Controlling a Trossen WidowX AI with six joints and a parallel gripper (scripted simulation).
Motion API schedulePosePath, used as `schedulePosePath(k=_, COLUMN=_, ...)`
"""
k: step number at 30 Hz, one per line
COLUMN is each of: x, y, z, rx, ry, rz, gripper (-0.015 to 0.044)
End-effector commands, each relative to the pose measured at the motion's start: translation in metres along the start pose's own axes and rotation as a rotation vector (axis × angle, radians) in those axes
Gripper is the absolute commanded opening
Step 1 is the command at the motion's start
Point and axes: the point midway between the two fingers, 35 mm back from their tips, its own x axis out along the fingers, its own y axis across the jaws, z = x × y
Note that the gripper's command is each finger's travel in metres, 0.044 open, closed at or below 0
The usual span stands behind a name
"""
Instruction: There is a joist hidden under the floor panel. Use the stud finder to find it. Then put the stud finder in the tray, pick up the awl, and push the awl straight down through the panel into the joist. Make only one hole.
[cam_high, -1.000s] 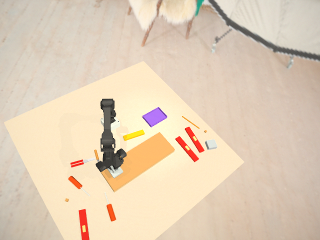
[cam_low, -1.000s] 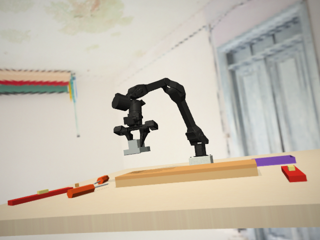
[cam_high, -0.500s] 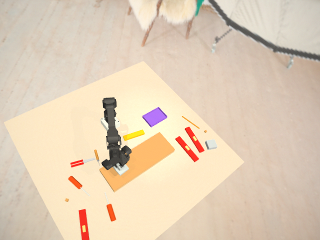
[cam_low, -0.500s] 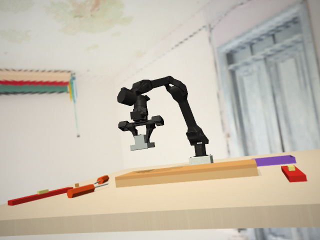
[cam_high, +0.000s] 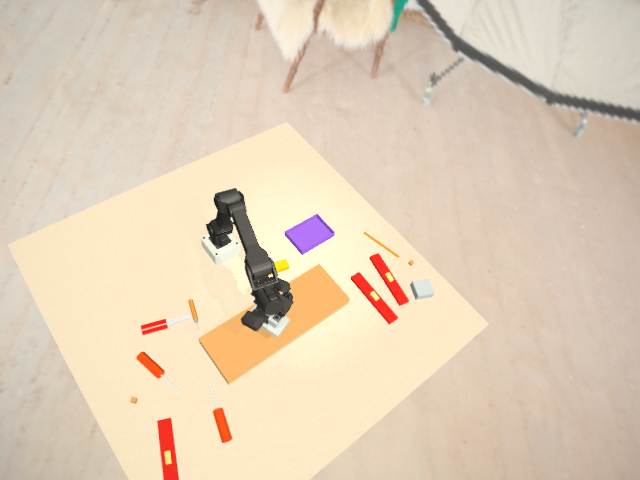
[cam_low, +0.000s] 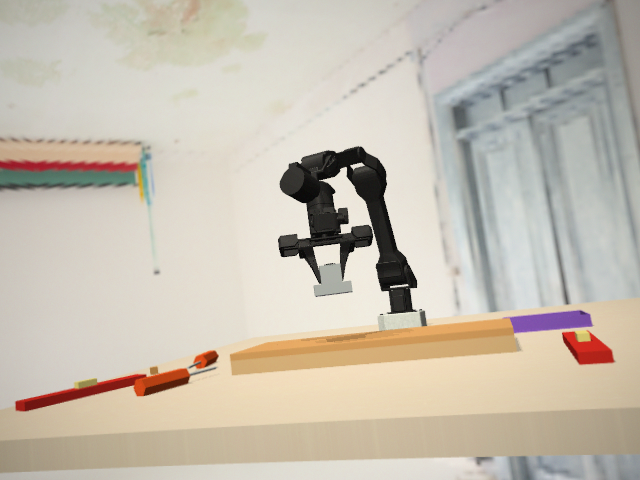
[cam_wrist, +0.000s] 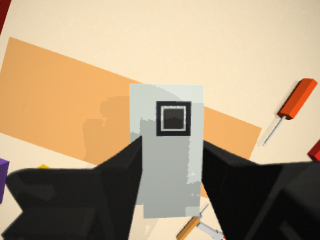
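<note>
My gripper (cam_high: 275, 318) (cam_low: 331, 279) (cam_wrist: 167, 139) is shut on the grey stud finder (cam_high: 277, 327) (cam_low: 332, 288) (cam_wrist: 167, 172), holding it level in the air above the middle part of the orange floor panel (cam_high: 315, 299) (cam_low: 377, 352) (cam_wrist: 50, 85). The stud finder's square window looks dark in the wrist view. No hole shows in the visible part of the panel. The awl (cam_high: 192, 310) (cam_wrist: 188, 228), with an orange handle and thin tip, lies on the table beside the panel's left end in the top view. The purple tray (cam_high: 310, 234) (cam_low: 550, 321) is empty.
A yellow object (cam_high: 281, 266) lies partly hidden behind the arm. Two red levels (cam_high: 364, 286) (cam_high: 382, 266), an orange stick (cam_high: 381, 244) and a grey block (cam_high: 422, 288) lie right. Red-handled pliers (cam_high: 154, 326), two screwdrivers (cam_high: 150, 364) (cam_high: 222, 424) and another level (cam_high: 165, 436) lie left.
</note>
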Motion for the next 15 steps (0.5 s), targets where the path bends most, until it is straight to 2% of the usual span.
schedulePosePath(k=1, x=-0.001, y=0.031, z=0.014, rx=-0.074, ry=-0.018, rz=0.015, gripper=0.0000)
schedulePosePath(k=15, x=0.008, y=0.129, z=0.031, rx=-0.298, ry=-0.023, rz=0.082, gripper=0.0000)
